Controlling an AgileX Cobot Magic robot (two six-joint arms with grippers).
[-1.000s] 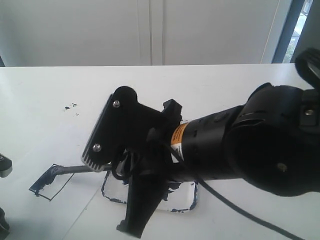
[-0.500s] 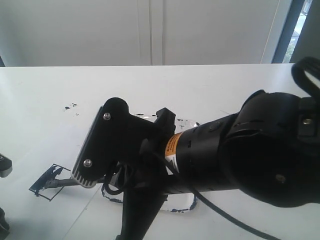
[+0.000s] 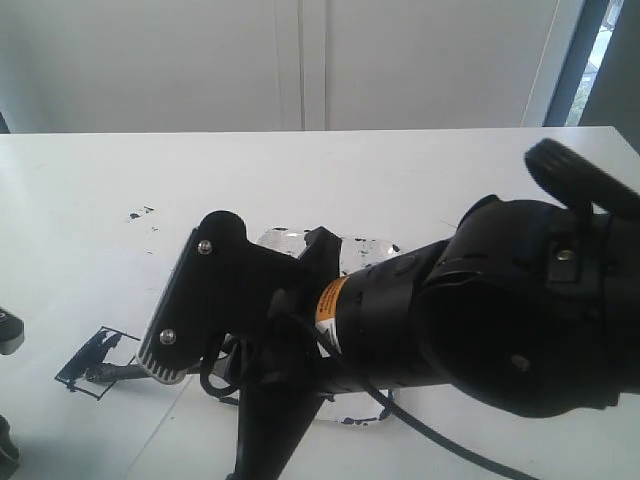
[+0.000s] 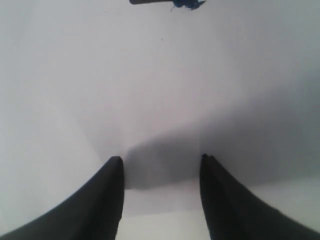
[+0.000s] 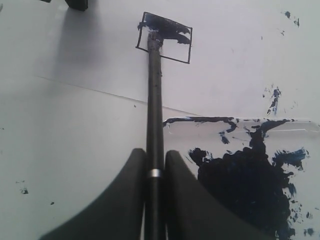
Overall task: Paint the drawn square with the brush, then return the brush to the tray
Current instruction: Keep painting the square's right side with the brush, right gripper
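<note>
My right gripper (image 5: pixel 155 152) is shut on the brush (image 5: pixel 155 100), a long thin black stick with a silver band, held between both fingers. Its tip rests inside the drawn square (image 5: pixel 165 37), a thin black outline with dark blue strokes along its far side. In the exterior view the right gripper (image 3: pixel 170 362) covers most of the brush (image 3: pixel 120 373), which pokes into the square (image 3: pixel 97 362) at the lower left. The tray (image 5: pixel 200 120), with a big dark paint blot, lies just beside the gripper. My left gripper (image 4: pixel 160 162) is open over bare white surface.
Most of the tray (image 3: pixel 290 240) is hidden behind my bulky right arm (image 3: pixel 500 310) in the exterior view. Stray paint specks (image 3: pixel 140 213) mark the table beyond the square. The paper's edge (image 5: pixel 75 85) runs under the brush. A blue paint patch (image 4: pixel 187 3) shows ahead of the left gripper.
My right arm has shifted left and lower with the brush. The tip has slid further into the square, which now carries more dark paint. The left gripper has not moved.
</note>
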